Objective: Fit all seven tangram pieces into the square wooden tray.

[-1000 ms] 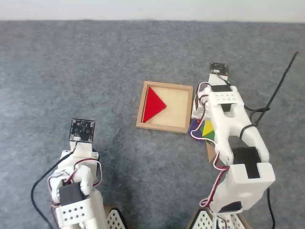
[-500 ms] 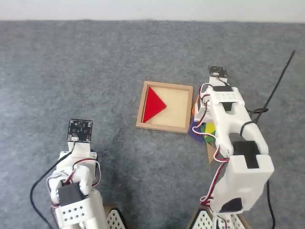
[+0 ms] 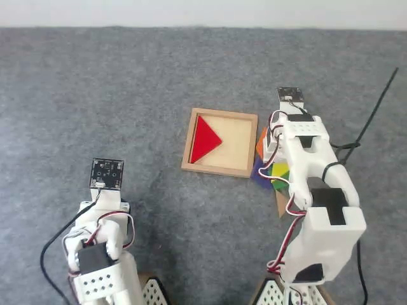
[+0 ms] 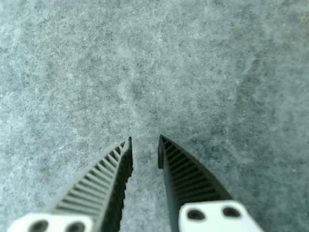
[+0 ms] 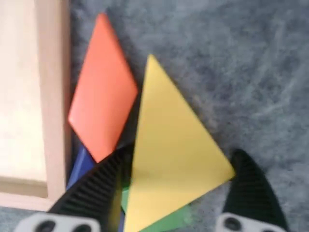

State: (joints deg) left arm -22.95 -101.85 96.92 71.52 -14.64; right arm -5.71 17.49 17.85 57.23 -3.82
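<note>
Triangle (image 3: 203, 140) in tray (image 3: 219, 169) — pile (image 3: 278, 171) just beside

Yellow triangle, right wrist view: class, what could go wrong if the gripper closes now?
1. The yellow triangle lies partly over the green piece and beside the orange piece; the right gripper closing could drag them too.
2. The pile sits close to the tray, so a swing might nudge it.

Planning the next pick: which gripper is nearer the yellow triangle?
Right. The right gripper is directly over the yellow triangle; the left gripper is over bare carpet, far off.
</note>
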